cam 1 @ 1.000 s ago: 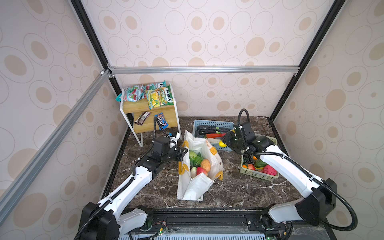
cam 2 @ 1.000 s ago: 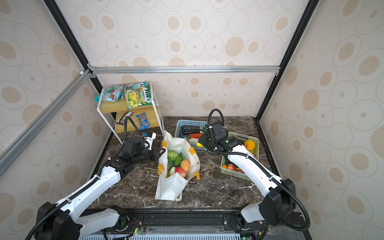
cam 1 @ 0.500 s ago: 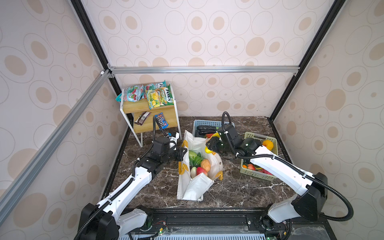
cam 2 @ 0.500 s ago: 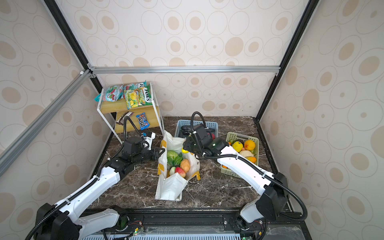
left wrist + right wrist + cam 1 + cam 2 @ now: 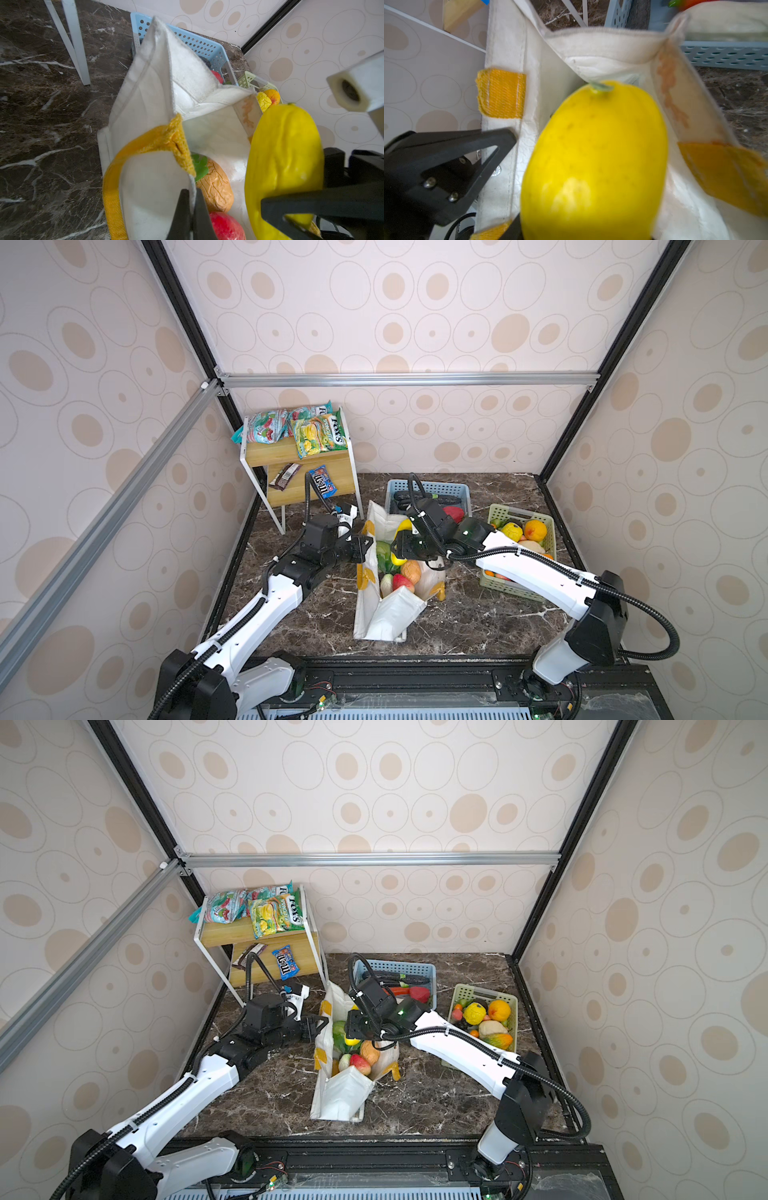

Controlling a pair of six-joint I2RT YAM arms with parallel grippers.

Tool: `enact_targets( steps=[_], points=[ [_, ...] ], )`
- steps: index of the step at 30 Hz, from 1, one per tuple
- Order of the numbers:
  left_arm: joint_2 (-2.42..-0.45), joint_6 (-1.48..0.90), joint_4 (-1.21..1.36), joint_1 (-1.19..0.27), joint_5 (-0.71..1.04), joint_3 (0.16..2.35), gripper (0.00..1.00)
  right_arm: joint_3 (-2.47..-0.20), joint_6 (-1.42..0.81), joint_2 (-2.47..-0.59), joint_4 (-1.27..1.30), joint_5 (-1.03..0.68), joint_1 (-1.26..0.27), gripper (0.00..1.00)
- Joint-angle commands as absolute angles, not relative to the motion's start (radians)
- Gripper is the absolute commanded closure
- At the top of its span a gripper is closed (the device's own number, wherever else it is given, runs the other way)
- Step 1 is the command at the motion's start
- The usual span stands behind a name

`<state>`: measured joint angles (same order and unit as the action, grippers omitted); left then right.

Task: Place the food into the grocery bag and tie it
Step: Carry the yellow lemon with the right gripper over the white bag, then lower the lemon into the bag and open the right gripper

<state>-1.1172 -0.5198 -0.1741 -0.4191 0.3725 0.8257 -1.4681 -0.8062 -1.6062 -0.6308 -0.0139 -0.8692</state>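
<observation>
The white grocery bag (image 5: 386, 614) (image 5: 340, 1096) with yellow handles stands open mid-table. My left gripper (image 5: 368, 545) (image 5: 192, 199) is shut on its left rim, pinching the fabric beside a yellow tab (image 5: 166, 141). My right gripper (image 5: 400, 549) (image 5: 353, 1027) is shut on a long yellow fruit (image 5: 284, 155) (image 5: 596, 162) and holds it over the bag's mouth. Inside lie a green cabbage (image 5: 384, 551), a brown-orange round one (image 5: 216, 191) and a red fruit (image 5: 224, 226). A blue M&M's packet (image 5: 322, 487) lies on the shelf.
A blue basket (image 5: 432, 488) stands behind the bag, holding dark and red vegetables. A green basket (image 5: 500, 512) with several fruits stands at the right. A white-framed wooden shelf (image 5: 291, 456) with snack packets fills the back left corner.
My right arm has swung left from the baskets with the yellow fruit, to above the bag's opening. The left gripper has kept its hold on the rim.
</observation>
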Motion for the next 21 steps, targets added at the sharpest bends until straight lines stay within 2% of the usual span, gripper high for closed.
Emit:
enact_targets(
  steps=[1, 21],
  points=[
    [-1.097, -0.522, -0.177, -0.424, 0.356, 0.852, 1.0, -1.468, -0.761, -1.627, -0.661, -0.025, -0.877, 0.49],
    [-1.126, -0.521, -0.152, -0.424, 0.364, 0.853, 1.0, -1.382, -0.691, -1.751, -0.597, -0.095, -0.904, 0.47]
  ],
)
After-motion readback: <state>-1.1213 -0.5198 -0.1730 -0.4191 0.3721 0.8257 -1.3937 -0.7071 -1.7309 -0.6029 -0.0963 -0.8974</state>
